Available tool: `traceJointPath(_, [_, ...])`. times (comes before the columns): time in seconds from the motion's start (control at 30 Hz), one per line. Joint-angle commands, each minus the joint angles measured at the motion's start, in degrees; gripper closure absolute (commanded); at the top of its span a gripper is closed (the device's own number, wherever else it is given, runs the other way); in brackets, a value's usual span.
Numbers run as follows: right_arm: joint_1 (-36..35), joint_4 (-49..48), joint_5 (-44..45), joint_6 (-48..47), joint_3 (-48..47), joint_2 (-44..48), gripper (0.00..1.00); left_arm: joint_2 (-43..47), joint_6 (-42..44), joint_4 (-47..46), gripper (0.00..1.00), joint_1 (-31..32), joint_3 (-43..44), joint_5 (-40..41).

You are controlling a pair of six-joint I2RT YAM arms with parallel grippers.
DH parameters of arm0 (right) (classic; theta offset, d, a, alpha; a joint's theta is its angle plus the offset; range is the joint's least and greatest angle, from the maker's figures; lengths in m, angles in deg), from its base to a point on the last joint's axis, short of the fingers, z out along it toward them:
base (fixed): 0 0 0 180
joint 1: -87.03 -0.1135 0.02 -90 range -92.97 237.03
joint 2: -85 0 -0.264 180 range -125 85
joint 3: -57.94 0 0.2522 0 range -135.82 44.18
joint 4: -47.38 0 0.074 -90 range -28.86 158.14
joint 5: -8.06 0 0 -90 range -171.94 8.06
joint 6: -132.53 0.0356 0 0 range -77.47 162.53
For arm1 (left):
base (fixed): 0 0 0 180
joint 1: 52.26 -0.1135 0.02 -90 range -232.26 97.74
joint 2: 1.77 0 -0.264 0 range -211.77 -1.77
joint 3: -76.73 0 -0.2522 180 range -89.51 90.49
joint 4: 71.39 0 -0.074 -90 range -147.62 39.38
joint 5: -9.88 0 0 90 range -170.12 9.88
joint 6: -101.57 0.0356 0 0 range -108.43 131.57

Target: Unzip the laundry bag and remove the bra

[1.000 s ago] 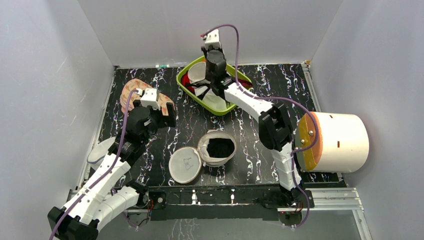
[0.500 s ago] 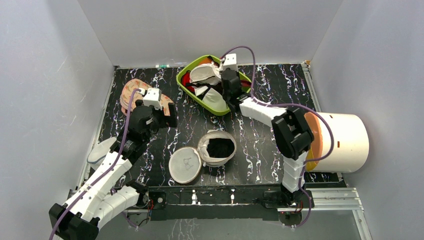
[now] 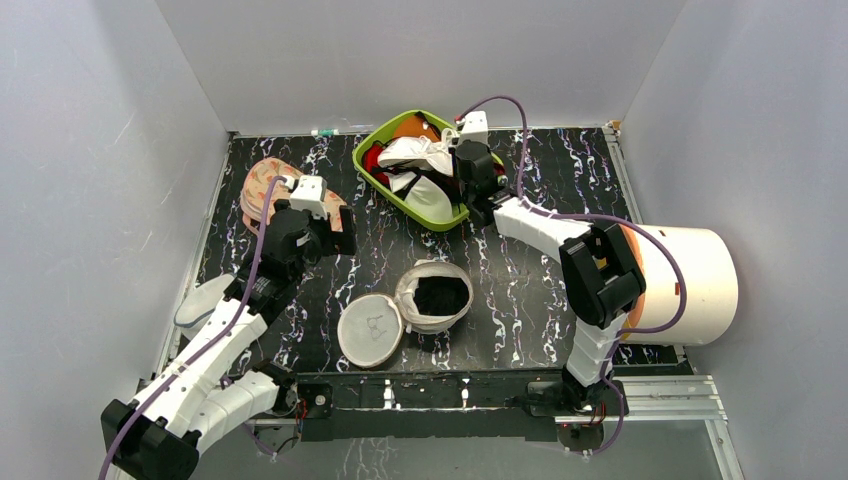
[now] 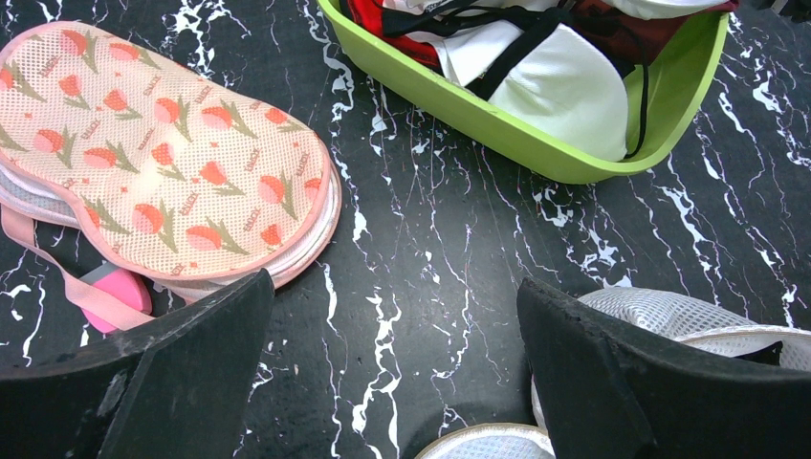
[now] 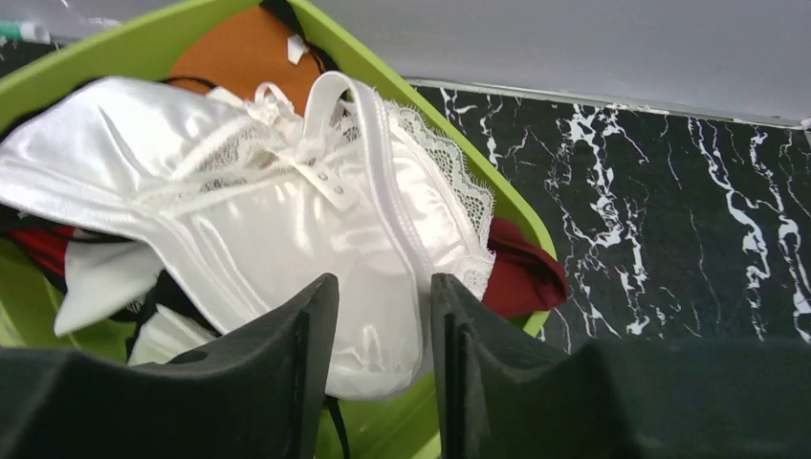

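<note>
The laundry bag (image 3: 435, 297) lies unzipped at the table's middle, its dark inside showing. Its round lid (image 3: 370, 330) is flapped open to the left. A white satin bra (image 3: 420, 155) (image 5: 287, 201) rests on top of the clothes in the green bin (image 3: 375, 175) (image 5: 134, 43). My right gripper (image 3: 462, 172) (image 5: 383, 296) hangs at the bin's right rim with its jaws slightly apart and the bra's cup edge showing in the gap. My left gripper (image 3: 335, 230) (image 4: 397, 316) is wide open over bare table, with the bag's mesh (image 4: 669, 311) by its right finger.
A peach mesh case with an orange-and-green print (image 3: 270, 185) (image 4: 163, 163) lies at the back left, a pink tab (image 4: 120, 287) beside it. A white drum with an orange face (image 3: 680, 285) stands at the right edge. Red, black and white garments fill the bin (image 4: 536, 153).
The right arm swung right and came down over the bin, the bra settled onto the clothes there, and the jaws parted. The left arm barely moved.
</note>
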Motion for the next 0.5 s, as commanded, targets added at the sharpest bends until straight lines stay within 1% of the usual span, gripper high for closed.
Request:
traceJointPath(0.0, [0.64,3.22,-2.12,0.22,-0.9,7.63,0.52,0.18,0.22,-0.35,0.02,-0.31,0.11,0.38])
traceJointPath(0.03, [0.62,4.51,-3.23,0.1,-0.69,9.52,0.46,0.11,0.23,-0.41,0.02,-0.31,0.11,0.36])
traceJointPath(0.13, [0.62,8.61,-8.32,-0.55,1.25,15.14,0.33,-0.19,0.23,-0.52,0.02,-0.31,0.06,-0.08])
traceJointPath(0.23, [0.59,12.77,-14.18,0.1,5.12,20.11,0.25,-1.0,0.16,-0.7,0.02,-0.31,0.26,-1.9])
traceJointPath(0.27, [0.55,14.35,-16.87,0.47,6.68,21.5,0.23,-1.32,0.14,-0.7,0.02,-0.31,0.34,-2.52])
traceJointPath(0.37, [0.06,17.01,-24.87,1.69,13.07,26.24,0.22,-2.32,0.1,-1.36,0.02,-0.38,0.29,-4.86])
traceJointPath(0.47, [-2.31,18.86,-29.7,1.94,17.77,31.13,0.22,-3.58,0.14,-2.11,0.02,-0.41,0.28,-8.09])
